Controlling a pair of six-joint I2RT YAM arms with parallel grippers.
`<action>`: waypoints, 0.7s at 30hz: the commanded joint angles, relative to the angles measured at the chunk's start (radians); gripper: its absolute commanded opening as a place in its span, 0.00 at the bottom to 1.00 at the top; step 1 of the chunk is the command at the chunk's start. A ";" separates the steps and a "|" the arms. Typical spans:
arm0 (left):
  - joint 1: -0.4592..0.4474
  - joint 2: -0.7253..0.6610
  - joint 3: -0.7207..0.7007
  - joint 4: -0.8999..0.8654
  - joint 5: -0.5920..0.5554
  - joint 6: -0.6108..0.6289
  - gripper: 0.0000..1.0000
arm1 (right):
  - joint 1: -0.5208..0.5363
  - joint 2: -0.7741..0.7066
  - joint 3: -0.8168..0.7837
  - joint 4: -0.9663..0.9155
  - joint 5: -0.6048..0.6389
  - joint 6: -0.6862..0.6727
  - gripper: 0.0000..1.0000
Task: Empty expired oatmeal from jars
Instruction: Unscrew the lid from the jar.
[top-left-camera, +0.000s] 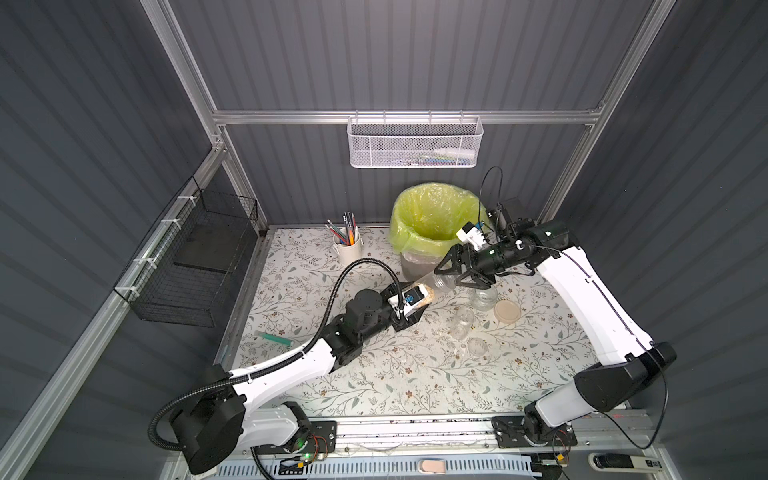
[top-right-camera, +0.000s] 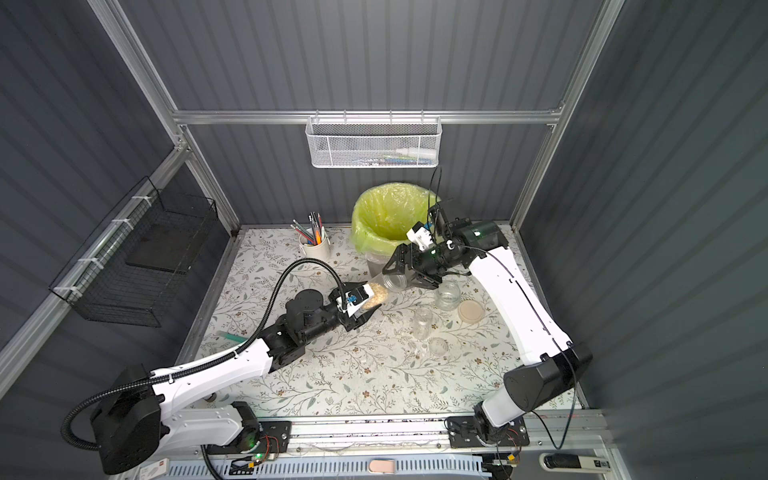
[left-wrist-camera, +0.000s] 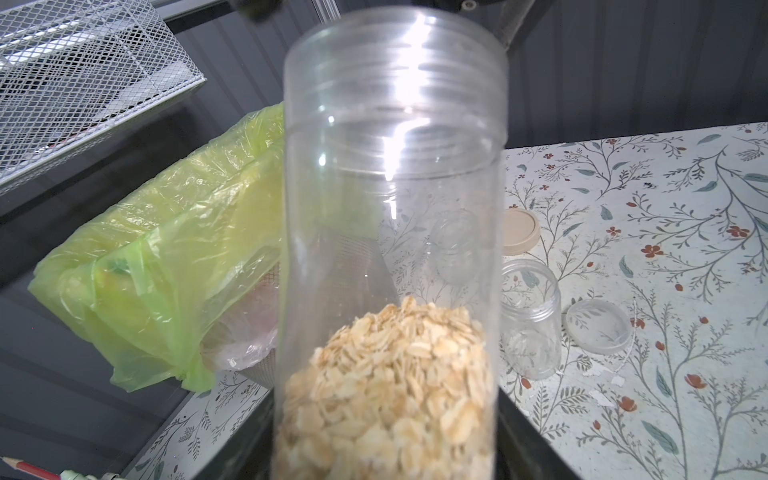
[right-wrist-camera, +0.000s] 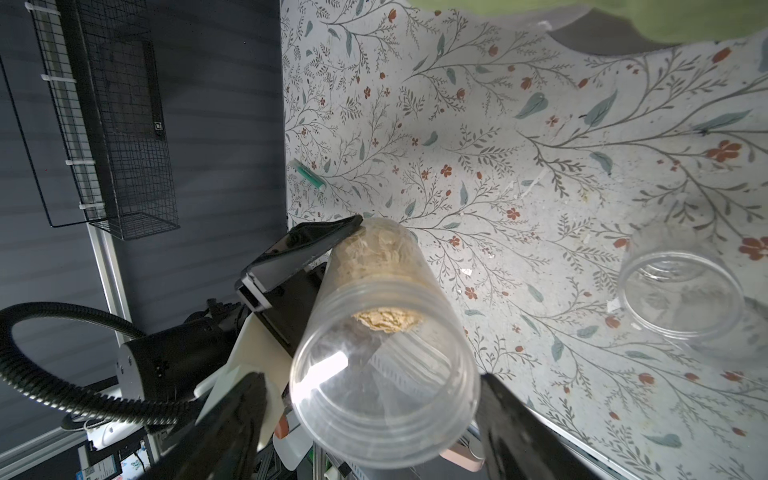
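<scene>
Left wrist view, closest in: the left gripper (top-right-camera: 369, 299) is clamped on the base end of the tall jar (left-wrist-camera: 390, 208), which is held above the table (top-left-camera: 374, 374), tilted close to level and pointing away from the wrist. The oatmeal (left-wrist-camera: 386, 382) is heaped in that gripped end, right between the fingers. The rest of the jar is clear up to its threaded mouth, still closed by a clear lid.

At the mouth is the right gripper (right-wrist-camera: 370, 386), its jaws spread to either side of the rim. A gap shows on one side; on the other I cannot tell whether the finger touches.

Beyond the mouth an empty narrow jar (left-wrist-camera: 528, 320) stands upright on the table with a clear lid (left-wrist-camera: 598, 328) lying just beside it. Farther on stands the squat jar (top-left-camera: 484, 299) — open, seen only dimly through the held glass in the wrist view. The beige lid (left-wrist-camera: 521, 230) lies flat next to it.

At the back of the table stands the bin (top-left-camera: 415, 266) with its yellow-green bag (left-wrist-camera: 166, 270), near the tall jar's mouth. Well apart from it is a white mug (top-left-camera: 348, 248) of pencils.
</scene>
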 joint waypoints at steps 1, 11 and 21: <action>-0.006 -0.007 0.036 0.012 -0.003 0.010 0.07 | 0.008 0.018 0.022 -0.037 0.020 -0.029 0.79; -0.007 -0.006 0.032 0.012 -0.004 0.008 0.07 | 0.011 0.026 0.027 -0.041 0.030 -0.045 0.76; -0.007 -0.013 0.031 0.004 0.018 -0.032 0.06 | 0.012 0.012 0.013 0.006 -0.020 -0.086 0.43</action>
